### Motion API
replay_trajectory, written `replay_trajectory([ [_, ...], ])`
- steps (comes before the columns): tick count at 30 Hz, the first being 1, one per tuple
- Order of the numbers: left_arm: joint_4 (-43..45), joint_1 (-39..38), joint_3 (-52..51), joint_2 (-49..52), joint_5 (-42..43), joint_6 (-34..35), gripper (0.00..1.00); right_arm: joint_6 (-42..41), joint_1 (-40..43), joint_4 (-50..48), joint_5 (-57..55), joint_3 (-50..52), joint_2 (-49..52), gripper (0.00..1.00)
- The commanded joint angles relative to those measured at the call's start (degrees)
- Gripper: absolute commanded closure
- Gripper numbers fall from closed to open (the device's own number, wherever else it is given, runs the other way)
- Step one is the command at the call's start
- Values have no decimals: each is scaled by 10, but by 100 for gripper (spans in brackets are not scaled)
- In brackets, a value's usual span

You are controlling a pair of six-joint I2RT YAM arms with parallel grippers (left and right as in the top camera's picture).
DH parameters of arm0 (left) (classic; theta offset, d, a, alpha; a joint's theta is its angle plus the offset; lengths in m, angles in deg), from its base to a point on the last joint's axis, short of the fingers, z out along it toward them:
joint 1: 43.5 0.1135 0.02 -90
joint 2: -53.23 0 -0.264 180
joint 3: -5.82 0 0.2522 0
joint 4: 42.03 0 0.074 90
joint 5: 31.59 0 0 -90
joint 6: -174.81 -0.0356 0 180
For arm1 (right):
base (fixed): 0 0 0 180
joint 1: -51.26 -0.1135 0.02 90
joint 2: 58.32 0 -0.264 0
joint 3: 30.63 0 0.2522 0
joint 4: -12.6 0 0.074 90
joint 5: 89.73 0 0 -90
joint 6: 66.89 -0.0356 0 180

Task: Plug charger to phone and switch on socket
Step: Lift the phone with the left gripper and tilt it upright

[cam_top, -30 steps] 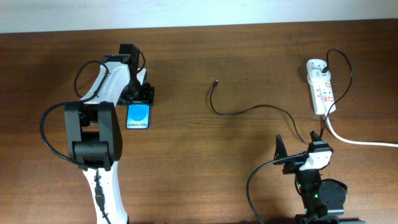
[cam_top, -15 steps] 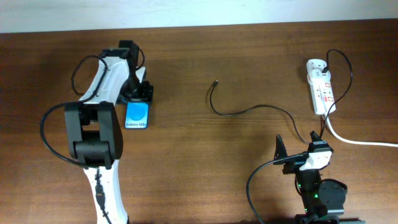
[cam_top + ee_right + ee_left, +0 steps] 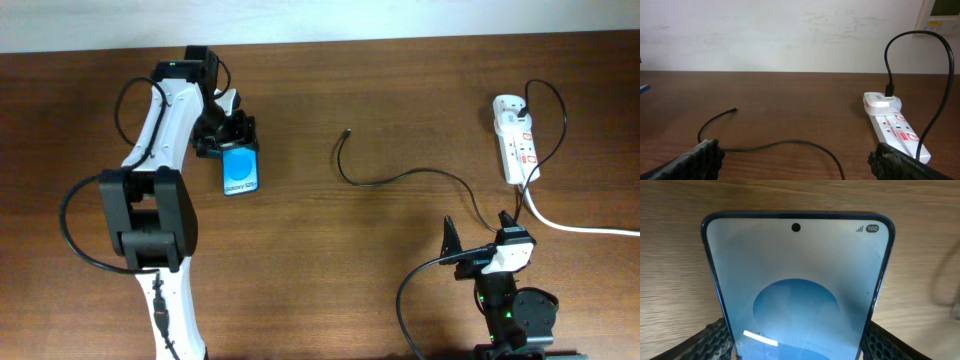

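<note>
The phone has a bright blue screen and sits at the left of the table, its top end tilted slightly toward the left. My left gripper is shut on its sides; in the left wrist view the phone fills the frame between both fingers. The charger cable lies in the table's middle, its plug tip free; it also shows in the right wrist view. The white socket lies at the far right. My right gripper is open and empty, near the front edge, above the cable.
A thick white cord runs from the socket off the right edge. The black charger cable loops up from the socket's top end. A white wall borders the table's far edge.
My left gripper has moved right and slightly back with the phone in it, and the phone has turned so it points a little to the left. The right arm has not moved.
</note>
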Motion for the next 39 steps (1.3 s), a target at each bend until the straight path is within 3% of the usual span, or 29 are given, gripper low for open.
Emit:
replay_trajectory([
  [1, 7, 0, 18, 0, 109, 25, 38, -4, -5, 3, -2, 3, -4, 2],
  [6, 9, -1, 18, 0, 171, 25, 47, -4, -5, 3, -2, 3, -4, 2],
  [9, 16, -1, 18, 0, 177, 28, 67, -4, -5, 3, -2, 3, -4, 2],
  [12, 22, -1, 19, 0, 179, 33, 94, -4, -5, 3, -2, 3, -4, 2],
  [14, 22, 4, 27, 0, 179, 44, 100, -4, -5, 3, -2, 3, -4, 2],
  [26, 8, 10, 85, 0, 201, 203, 100, -4, -5, 3, -2, 3, -4, 2],
  [31, 4, 10, 85, 0, 262, 228, 100, -6, -5, -5, 5, 3, -4, 2],
  [35, -37, 10, 85, 0, 269, 282, 100, -130, -5, -23, 46, -1, -3, 2],
  [39, -57, 10, 85, 0, 269, 316, 100, -153, -5, 5, 70, -42, 24, 2],
])
